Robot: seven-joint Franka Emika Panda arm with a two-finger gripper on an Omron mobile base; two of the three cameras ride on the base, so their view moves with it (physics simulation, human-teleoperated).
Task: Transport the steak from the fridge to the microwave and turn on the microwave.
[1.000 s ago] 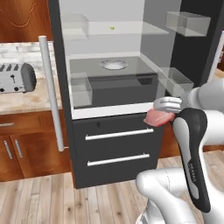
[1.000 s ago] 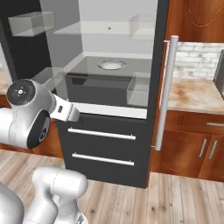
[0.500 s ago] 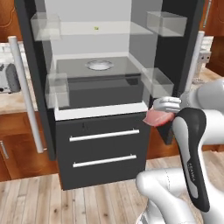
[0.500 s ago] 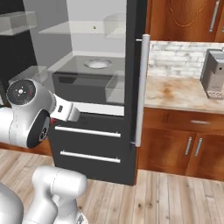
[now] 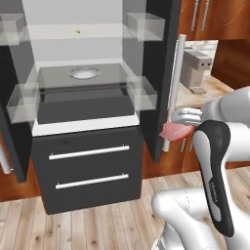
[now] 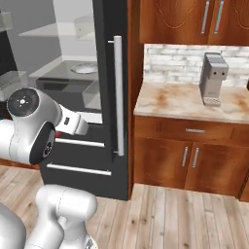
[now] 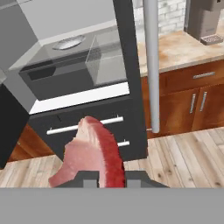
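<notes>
Two-finger gripper (image 7: 103, 178) clamped on flat pinkish-red raw steak (image 7: 91, 153) w/ darker red rim; prob soft, slippery, light, so grip mid-slab, firm.

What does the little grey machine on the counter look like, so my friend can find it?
Start at the tall dark fridge, then look right to the marbled counter by the brick wall. The coffee machine stands upright there: a small grey box, unlike the wooden cabinets around it.

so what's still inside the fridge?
Inside the fridge, a round white plate sits on the shelf, with clear bins on both doors. The steak is out, in the gripper. The drawers are shut, contents hidden.
</notes>
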